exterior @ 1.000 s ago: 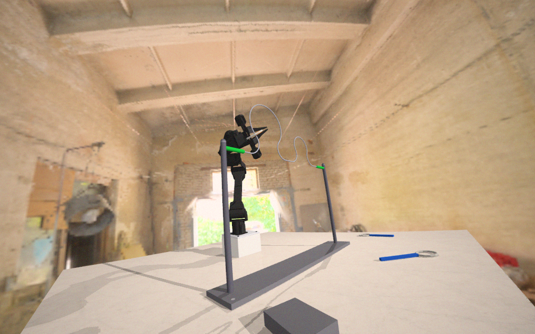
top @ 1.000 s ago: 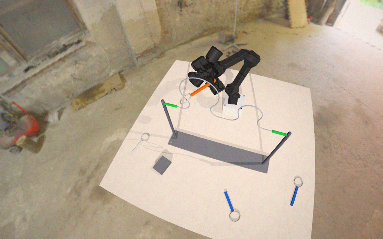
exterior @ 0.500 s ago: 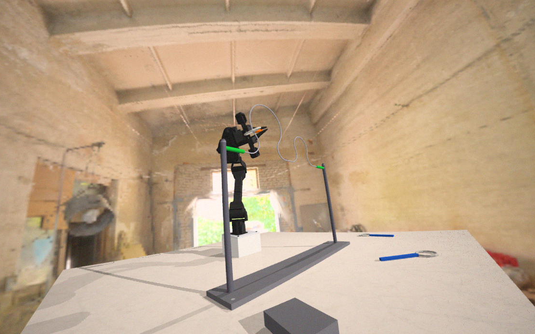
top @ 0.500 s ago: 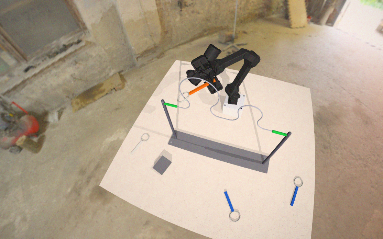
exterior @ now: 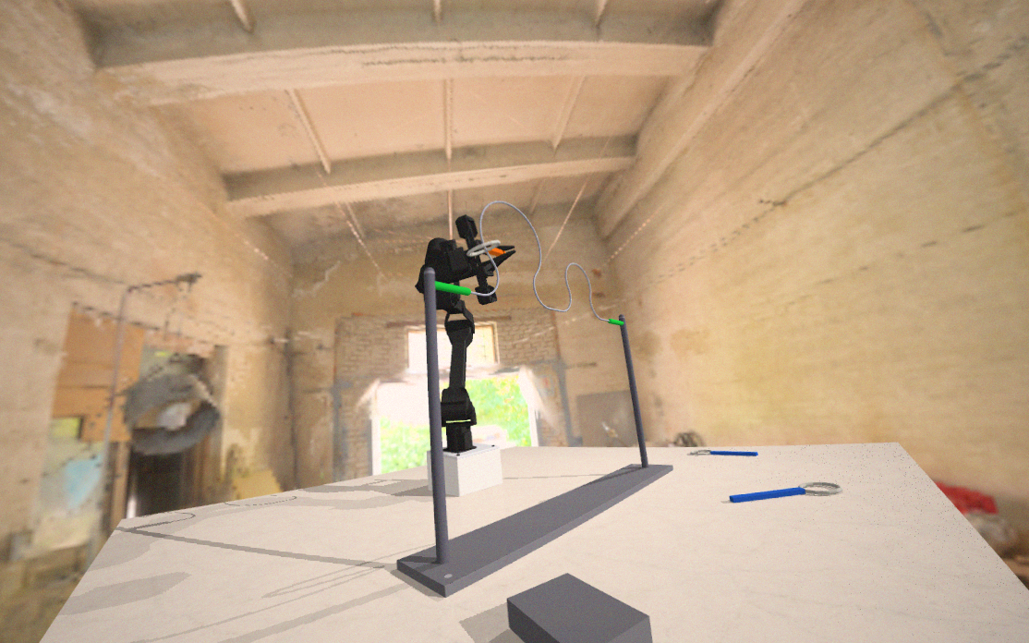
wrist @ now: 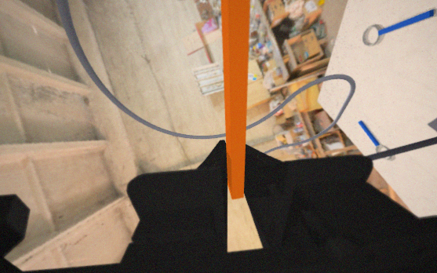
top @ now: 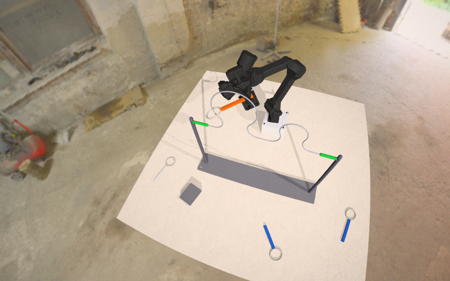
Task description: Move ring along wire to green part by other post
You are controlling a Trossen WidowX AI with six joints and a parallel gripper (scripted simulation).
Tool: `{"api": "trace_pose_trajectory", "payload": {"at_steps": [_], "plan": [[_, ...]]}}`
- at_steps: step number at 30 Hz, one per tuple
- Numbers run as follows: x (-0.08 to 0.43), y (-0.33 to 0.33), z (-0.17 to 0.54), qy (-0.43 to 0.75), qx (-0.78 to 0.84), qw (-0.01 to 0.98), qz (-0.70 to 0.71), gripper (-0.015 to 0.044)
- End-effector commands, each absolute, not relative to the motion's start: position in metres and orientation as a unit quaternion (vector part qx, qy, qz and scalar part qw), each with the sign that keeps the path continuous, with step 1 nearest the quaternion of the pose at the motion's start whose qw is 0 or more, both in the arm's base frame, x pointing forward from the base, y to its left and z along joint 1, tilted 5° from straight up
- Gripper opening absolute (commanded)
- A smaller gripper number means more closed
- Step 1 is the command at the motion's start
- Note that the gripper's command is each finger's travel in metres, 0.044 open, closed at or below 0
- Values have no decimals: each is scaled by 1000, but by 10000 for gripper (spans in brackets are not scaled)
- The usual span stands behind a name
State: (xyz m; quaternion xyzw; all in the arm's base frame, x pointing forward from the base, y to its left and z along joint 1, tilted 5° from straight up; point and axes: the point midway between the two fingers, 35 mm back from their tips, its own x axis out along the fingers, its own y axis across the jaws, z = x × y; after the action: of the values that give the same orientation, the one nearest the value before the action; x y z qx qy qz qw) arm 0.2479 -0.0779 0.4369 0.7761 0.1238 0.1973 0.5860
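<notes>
The orange handle (top: 232,104) (exterior: 497,251) (wrist: 236,98) is clamped in the nearly closed gripper (top: 251,100) (exterior: 512,250) (wrist: 227,144). The ring (top: 207,113) (exterior: 472,252) is held up on the left of the scene in the top view, around the thin grey wire (top: 257,115) (exterior: 538,259) (wrist: 152,127), near the left green part (top: 200,123) (exterior: 452,288) but off it. Whether the wire is touched cannot be told. Two blue-handled rings (top: 269,237) (exterior: 766,495) (wrist: 405,23) are seen lying on the table (top: 234,216) (exterior: 806,559) (wrist: 403,78), near side and right

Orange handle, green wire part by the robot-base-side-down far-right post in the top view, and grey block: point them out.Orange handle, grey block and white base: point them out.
Orange handle (top: 233,103) (exterior: 496,251) (wrist: 236,78): top, exterior and wrist views, on its shaft.
Grey block (top: 190,193) (exterior: 578,605): top and exterior views, on its upper face.
White base (top: 270,131) (exterior: 477,472): top and exterior views, on its side.
</notes>
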Motion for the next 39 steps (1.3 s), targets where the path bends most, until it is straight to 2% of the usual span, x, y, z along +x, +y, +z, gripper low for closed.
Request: {"api": "trace_pose_trajectory", "payload": {"at_steps": [1, 39], "plan": [[246, -75, 441, 127, 764, 601, 198, -150], [247, -74, 437, 154, 710, 667, 166, -150]]}}
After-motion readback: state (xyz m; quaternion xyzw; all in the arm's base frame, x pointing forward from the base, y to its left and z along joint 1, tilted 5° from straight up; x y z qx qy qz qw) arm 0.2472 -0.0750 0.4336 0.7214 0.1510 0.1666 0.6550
